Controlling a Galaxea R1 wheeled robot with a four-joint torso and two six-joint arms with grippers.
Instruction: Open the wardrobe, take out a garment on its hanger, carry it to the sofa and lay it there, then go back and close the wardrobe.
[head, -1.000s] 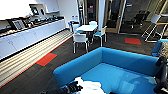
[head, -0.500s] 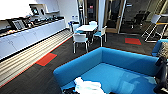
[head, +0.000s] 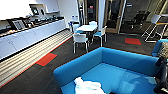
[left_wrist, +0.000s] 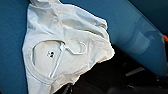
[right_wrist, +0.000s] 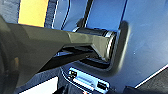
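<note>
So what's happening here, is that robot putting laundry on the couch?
Pretty much. A white T-shirt lies crumpled on the seat of the bright blue sofa, with its thin white hanger resting on top by the neckline. Nothing is gripping the shirt in these views; it looks already laid down. Beyond the sofa stand a small white table with chairs and a long kitchen counter.

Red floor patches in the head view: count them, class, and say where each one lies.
2. One red carpet patch lies beside the striped floor strip along the white kitchen cabinets. The other red patch lies further back, right of the white table. Others may be hidden behind furniture.
</note>
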